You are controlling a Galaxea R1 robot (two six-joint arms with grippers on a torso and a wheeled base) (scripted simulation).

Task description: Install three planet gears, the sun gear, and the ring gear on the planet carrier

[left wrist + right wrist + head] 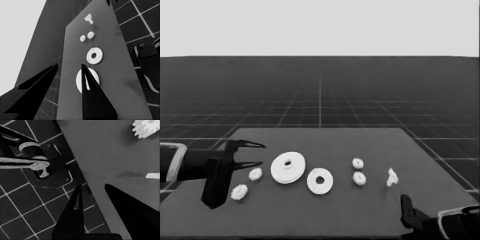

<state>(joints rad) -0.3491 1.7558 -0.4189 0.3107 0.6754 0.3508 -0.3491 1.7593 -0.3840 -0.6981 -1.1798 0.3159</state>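
The left gripper [260,154] is waiting over the left end of the table [360,215], with its two fingers standing wide apart and holding nothing. Two planet gears [255,173] are lying just below it, one at about 7 o'clock from its tips and the second gear [239,192] nearer the front edge. Going right, the larger round part [288,167] is resting flat, and the smaller round part [320,181] is just beside it at 4 o'clock, apart from it. Further right, two more gears [358,163] are sitting one behind the other [359,178], then the thin white piece [392,177]. The right gripper [406,207] is parked at the lower right corner, its fingers also spread and empty. No gear is sitting on the smaller round part yet, so the step is probably the first pick; the gripper should be coming down straight over one gear, centred, and closing gently across its teeth.
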